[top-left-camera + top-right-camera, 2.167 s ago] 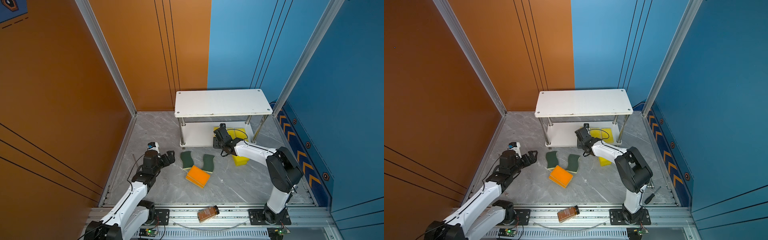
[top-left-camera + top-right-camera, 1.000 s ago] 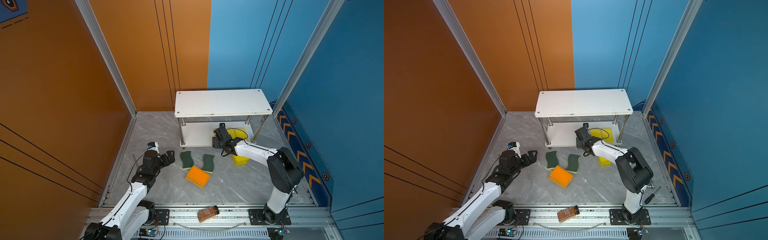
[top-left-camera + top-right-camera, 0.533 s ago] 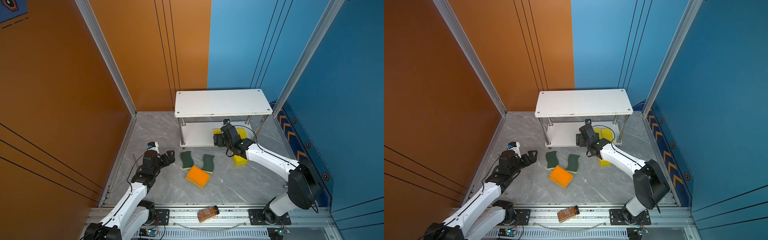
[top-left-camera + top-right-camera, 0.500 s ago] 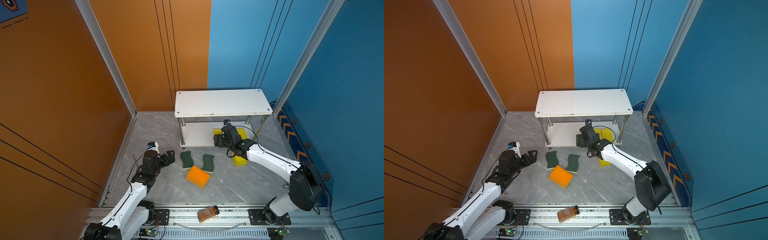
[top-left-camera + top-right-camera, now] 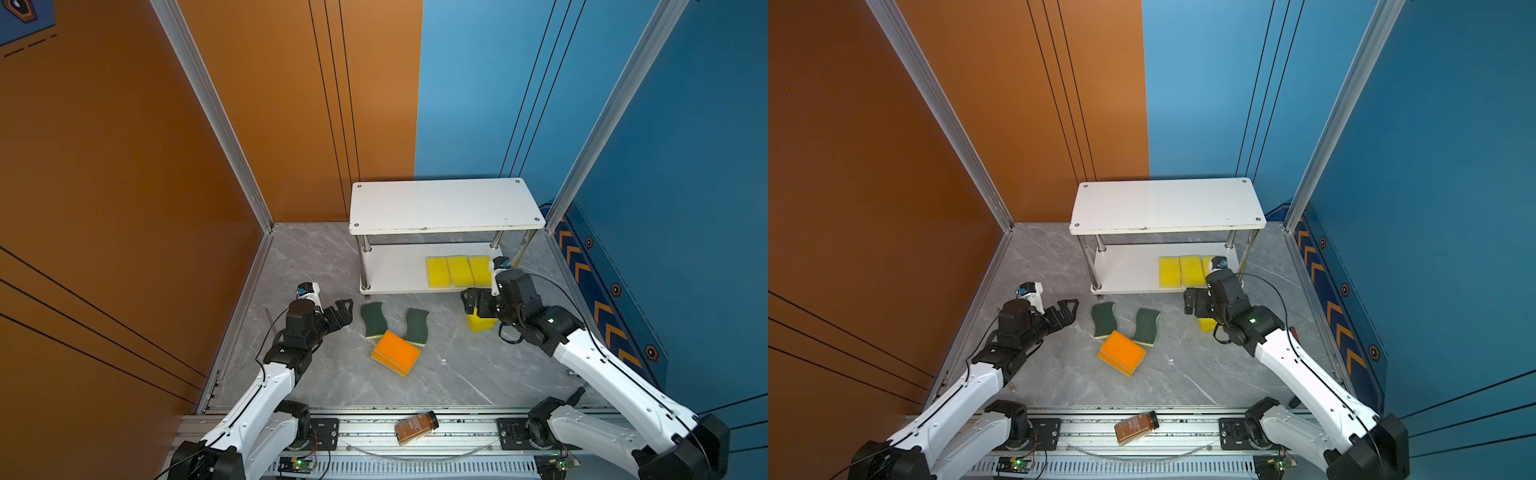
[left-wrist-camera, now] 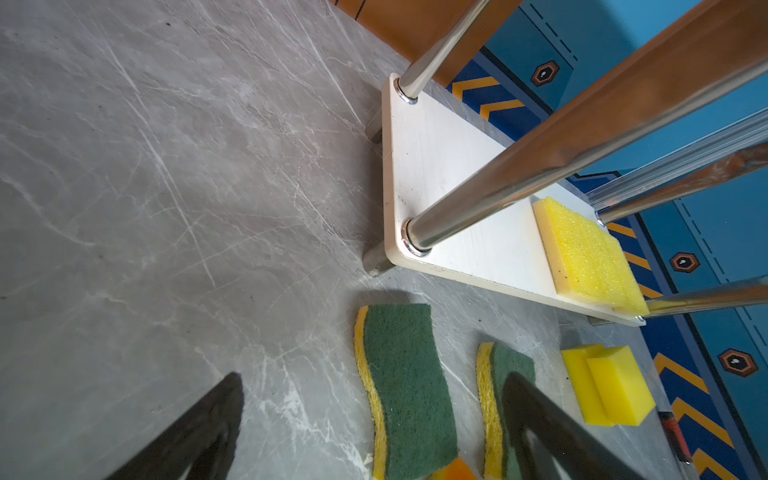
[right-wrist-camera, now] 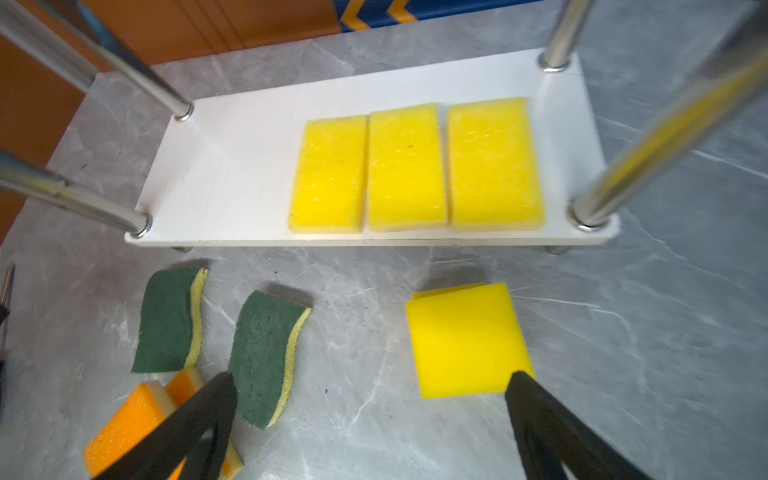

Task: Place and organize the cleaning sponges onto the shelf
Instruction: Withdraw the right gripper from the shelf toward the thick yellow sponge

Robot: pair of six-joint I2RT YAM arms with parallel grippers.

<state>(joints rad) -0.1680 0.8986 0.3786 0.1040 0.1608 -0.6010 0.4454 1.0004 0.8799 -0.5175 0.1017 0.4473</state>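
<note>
- Three yellow sponges point(image 5: 457, 271) line the lower board of the shelf point(image 5: 444, 203), at 12 o'clock on the floor point(image 5: 457, 374), in both top views; the right arm point(image 5: 1225, 286) covers part of one.
- Left wrist: the left gripper point(image 6: 374, 376) gapes, empty; one finger point(image 6: 552, 428) covers part of a green sponge point(image 6: 509, 365).
- Right wrist: the right gripper point(image 7: 371, 377) stands wide, empty; orange sponges point(image 7: 129, 419), 8 o'clock of the yellow stack point(image 7: 465, 338), are cut off by the frame.

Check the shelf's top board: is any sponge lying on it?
No, the top board is bare; three yellow sponges lie on the lower board.
</note>
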